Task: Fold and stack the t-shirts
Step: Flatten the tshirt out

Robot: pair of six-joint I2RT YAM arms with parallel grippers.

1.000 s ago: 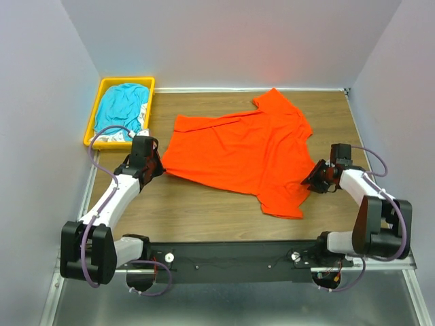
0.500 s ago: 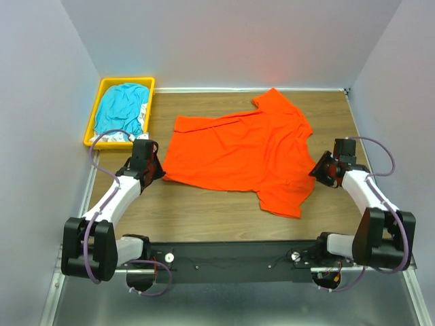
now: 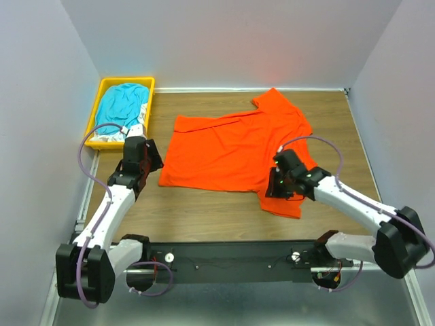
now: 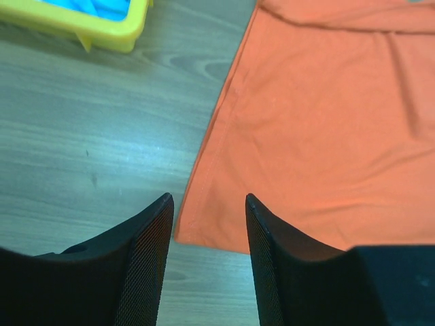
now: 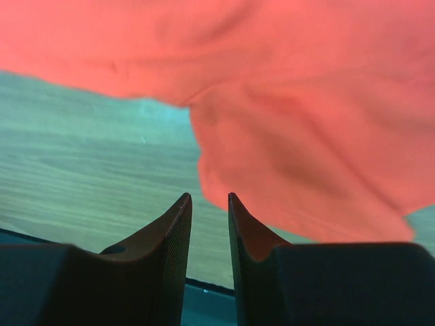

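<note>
A bright orange-red t-shirt (image 3: 238, 146) lies spread flat on the wooden table (image 3: 204, 210). My left gripper (image 3: 151, 165) hovers just off its near-left hem corner (image 4: 197, 231), jaws open with only wood and that corner showing between them (image 4: 207, 198). My right gripper (image 3: 272, 188) hangs over the near sleeve (image 5: 306, 176). Its jaws (image 5: 209, 197) stand a narrow gap apart with nothing between them. A teal-blue t-shirt (image 3: 121, 105) and some white fabric (image 3: 141, 125) lie in the yellow bin.
The yellow plastic bin (image 3: 93, 121) stands at the far left corner, and its edge (image 4: 102, 27) shows in the left wrist view. Grey walls close in both sides and the back. The black rail (image 3: 231, 255) runs along the near edge.
My left gripper has gone from shut to open at the shirt's near-left corner. The right arm has swung left from the shirt's right edge to the near sleeve.
</note>
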